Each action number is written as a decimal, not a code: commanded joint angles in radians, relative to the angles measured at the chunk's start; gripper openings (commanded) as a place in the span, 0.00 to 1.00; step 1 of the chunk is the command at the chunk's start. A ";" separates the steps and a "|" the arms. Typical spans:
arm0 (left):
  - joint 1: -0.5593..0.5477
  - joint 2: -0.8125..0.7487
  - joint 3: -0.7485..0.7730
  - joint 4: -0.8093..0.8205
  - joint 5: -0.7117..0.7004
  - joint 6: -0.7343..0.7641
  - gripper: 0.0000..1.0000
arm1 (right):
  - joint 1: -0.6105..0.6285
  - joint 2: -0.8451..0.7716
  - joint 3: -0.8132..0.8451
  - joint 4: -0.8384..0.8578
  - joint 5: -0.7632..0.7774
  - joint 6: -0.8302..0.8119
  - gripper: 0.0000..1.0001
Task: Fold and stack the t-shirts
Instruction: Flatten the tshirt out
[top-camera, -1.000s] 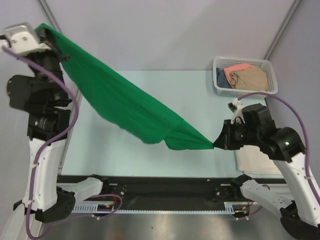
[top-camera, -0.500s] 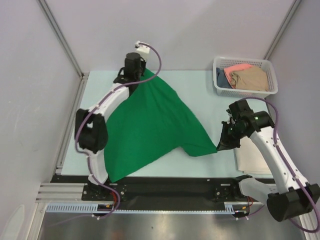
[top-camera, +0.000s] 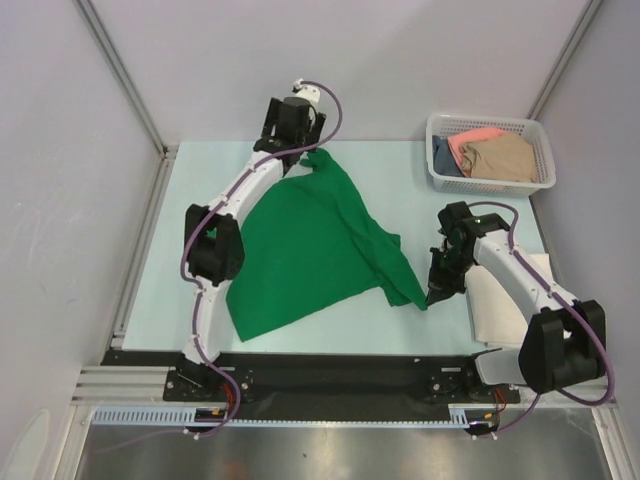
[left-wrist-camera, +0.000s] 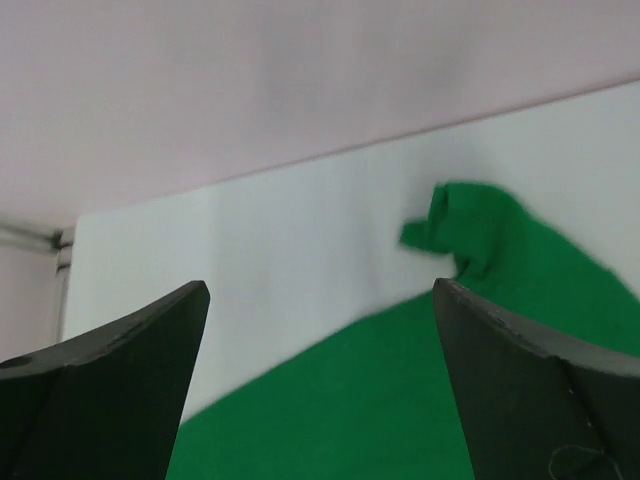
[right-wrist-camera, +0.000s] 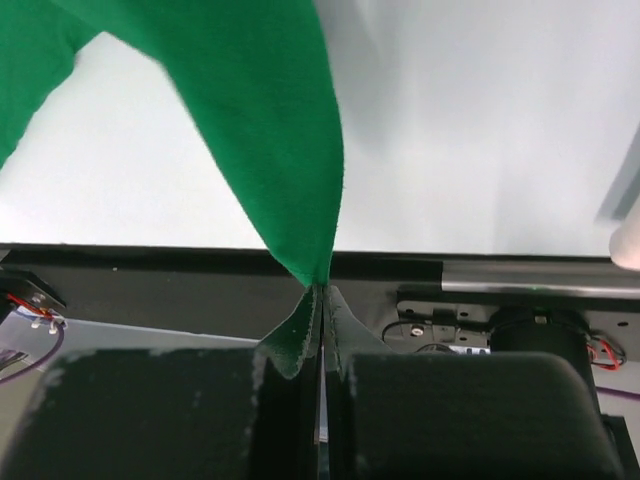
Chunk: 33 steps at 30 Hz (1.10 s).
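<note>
Little of the job looks done. The green shirt lies spread on the table between the two claws, rumpled along its right side and not yet folded. The right claw is clenched on the shirt's near right corner, pinched between its closed fingers. The left claw is spread wide and holds nothing, and the shirt's far tip lies just beneath and ahead of it. Just right of the right claw lies a flat cream shirt, apparently folded and perhaps the start of the stack. Well beyond that claw, a basket holds pink, tan and dark blue shirts, all left to do.
</note>
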 joint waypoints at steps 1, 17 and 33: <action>0.008 -0.170 0.022 -0.217 -0.137 -0.099 1.00 | 0.004 0.053 -0.017 0.095 0.007 -0.007 0.00; -0.033 -1.172 -1.118 -0.727 0.147 -0.989 0.80 | 0.102 0.378 0.032 0.365 -0.085 -0.062 0.01; -0.037 -1.301 -1.513 -0.839 0.333 -1.610 0.49 | 0.015 0.049 -0.075 0.261 -0.055 -0.091 0.55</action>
